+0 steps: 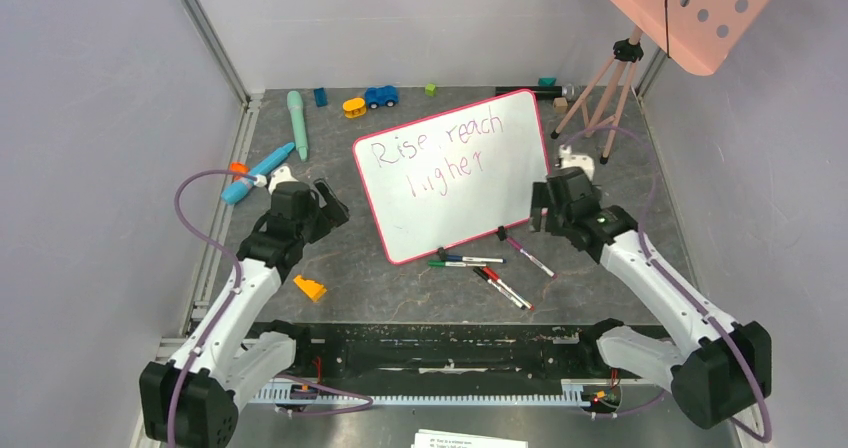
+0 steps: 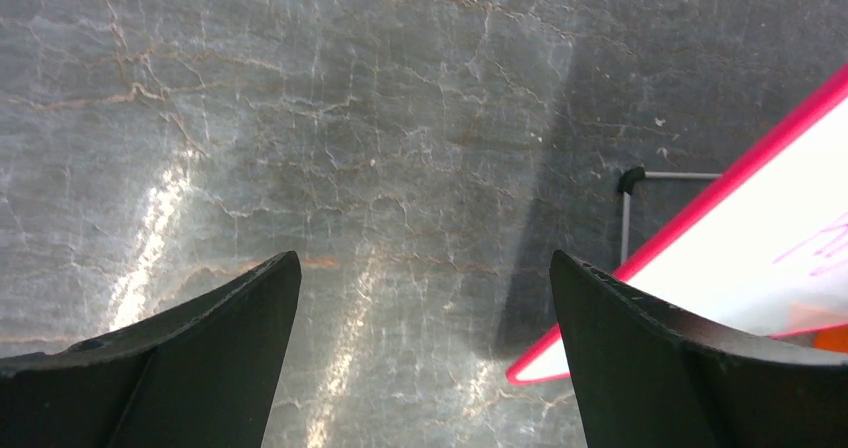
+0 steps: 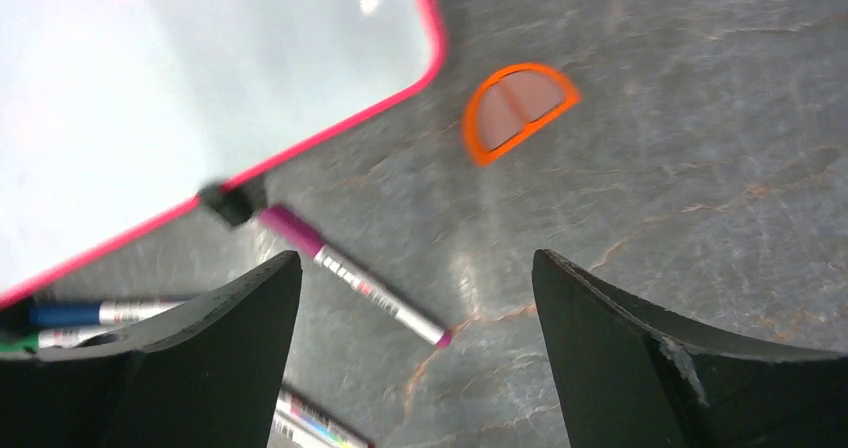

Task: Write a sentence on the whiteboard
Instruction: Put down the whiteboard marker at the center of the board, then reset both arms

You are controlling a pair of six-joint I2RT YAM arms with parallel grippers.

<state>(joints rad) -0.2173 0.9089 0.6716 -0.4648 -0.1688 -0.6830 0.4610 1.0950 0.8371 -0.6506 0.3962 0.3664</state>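
The whiteboard (image 1: 450,173) lies on the bench (image 1: 400,288) in the middle of the top view, turned a little askew. The sentence (image 1: 432,153) already stands on it in two purplish lines, "Rise reach" above "higher", so the writing itself looks done. The left jaws are spread wide and empty over bare bench, with the board's corner at the right edge of the left wrist view. The right jaws are likewise released and hold nothing. A purple marker (image 3: 350,286) lies on the bench just below the board's lower rim, low in the right wrist view, with one end at a black clip foot (image 3: 230,203). I cannot tell whether it is capped. More markers (image 1: 462,261) lie loose at the lower centre of the top view. By my judgement little is left: no pen is in hand and the words read whole, so perhaps only drawing both arms back
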